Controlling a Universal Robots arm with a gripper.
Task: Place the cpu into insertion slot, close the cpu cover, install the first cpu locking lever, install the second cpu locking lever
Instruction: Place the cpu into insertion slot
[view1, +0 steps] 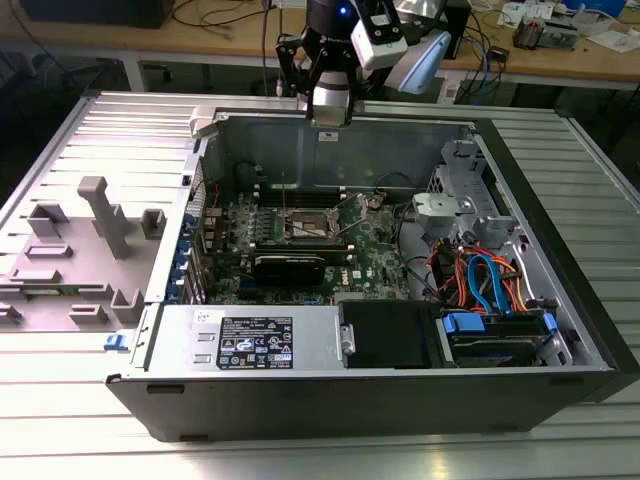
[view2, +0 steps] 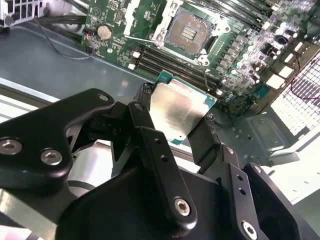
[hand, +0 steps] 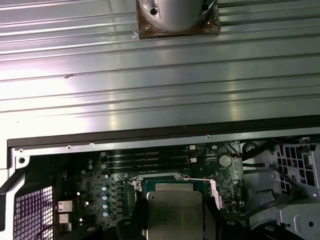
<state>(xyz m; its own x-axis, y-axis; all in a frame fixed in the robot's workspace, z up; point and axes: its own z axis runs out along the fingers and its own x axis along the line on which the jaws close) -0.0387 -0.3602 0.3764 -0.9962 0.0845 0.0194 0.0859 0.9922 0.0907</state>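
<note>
Silver-topped, the cpu sits clamped by its edges in the end effector, well clear of the bare insertion slot mid-frame in the exterior view, probably so it can be aligned.

Electronics workshop — robot work table.
An opened computer tower lies on a ribbed metal table under the gripper — beyond it, wooden benches strewn with cables.

The cpu, a flat silver square with a green edge, sits tilted in the hand, well apart from the bare, open insertion slot.
</note>
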